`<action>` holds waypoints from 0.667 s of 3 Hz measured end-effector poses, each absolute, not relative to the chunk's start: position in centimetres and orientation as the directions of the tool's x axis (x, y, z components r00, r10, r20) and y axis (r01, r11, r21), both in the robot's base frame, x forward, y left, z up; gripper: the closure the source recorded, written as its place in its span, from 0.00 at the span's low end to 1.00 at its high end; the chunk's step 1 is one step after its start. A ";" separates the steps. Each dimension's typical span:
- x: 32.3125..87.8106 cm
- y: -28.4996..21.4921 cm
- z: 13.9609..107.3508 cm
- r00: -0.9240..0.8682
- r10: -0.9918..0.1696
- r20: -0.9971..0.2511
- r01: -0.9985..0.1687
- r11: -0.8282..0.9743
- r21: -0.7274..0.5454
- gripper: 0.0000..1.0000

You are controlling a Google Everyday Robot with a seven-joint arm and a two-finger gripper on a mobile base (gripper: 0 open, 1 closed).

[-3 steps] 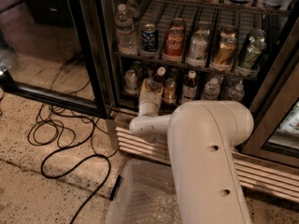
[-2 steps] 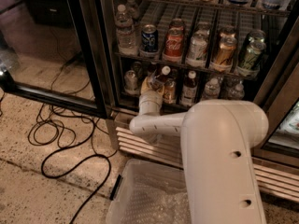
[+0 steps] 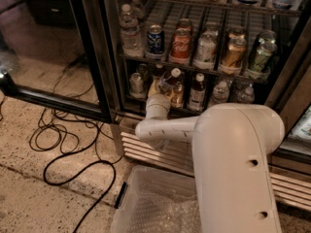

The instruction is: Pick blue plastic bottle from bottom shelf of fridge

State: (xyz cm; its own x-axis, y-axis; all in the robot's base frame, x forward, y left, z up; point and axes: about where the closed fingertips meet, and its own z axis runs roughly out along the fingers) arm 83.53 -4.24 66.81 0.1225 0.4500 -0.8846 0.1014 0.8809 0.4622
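The fridge [image 3: 99, 62] stands open, with its bottom shelf [image 3: 194, 111] at the height of my wrist. My white arm reaches over the base grille into that shelf. My gripper [image 3: 163, 87] is at the shelf's left-middle lanes, shut on the blue plastic bottle [image 3: 169, 80]. The bottle is small, has a white cap and leans to the right, cap uppermost. My fingers are mostly hidden behind the wrist and the bottle.
A dark upright bottle [image 3: 197, 92], a can [image 3: 136, 83] and clear bottles [image 3: 221, 92] stand beside my gripper. Soda cans [image 3: 181, 47] fill the rack above. The glass door [image 3: 43, 42] hangs open at left. Cables [image 3: 63, 144] lie on the floor. A clear bin [image 3: 155, 203] sits below my arm.
My arm's large upper link has shifted to the right. The gripper and the tilted bottle stay at about the same spot on the bottom shelf.
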 end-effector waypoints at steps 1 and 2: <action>80.9 -4.8 66.4 0.092 0.489 -0.867 0.166 0.851 0.498 1.00; 76.6 -5.5 65.4 0.047 0.554 -0.831 0.271 0.794 0.544 1.00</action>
